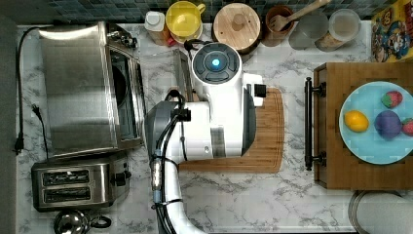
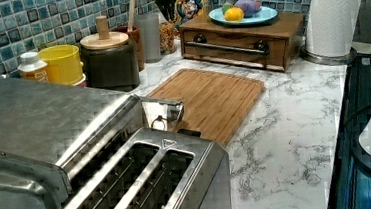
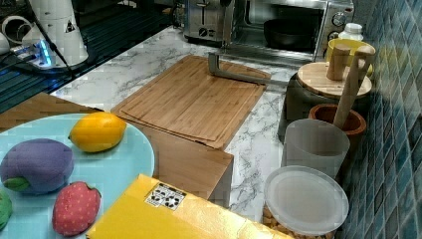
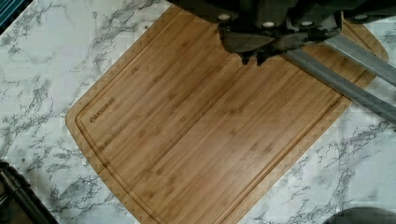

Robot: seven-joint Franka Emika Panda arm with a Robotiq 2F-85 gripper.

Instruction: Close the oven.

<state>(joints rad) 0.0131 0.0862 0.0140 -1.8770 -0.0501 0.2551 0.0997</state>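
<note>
arm (image 1: 221,122): white rounded shells, grey joint segment | cap: round dark-grey disc, glowing blue centre light | cables: black bundle (strapped alongside the lower link) | gripper (image 4: 256,55): dark grey body, pale screw heads

The arm (image 1: 214,117) hides most of the cutting board (image 1: 270,136) and the oven (image 1: 78,87) door.

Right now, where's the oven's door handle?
The handle of the open oven hangs over the far edge of the cutting board in the right view, to the left of the dark canister with the wooden lid.
</note>
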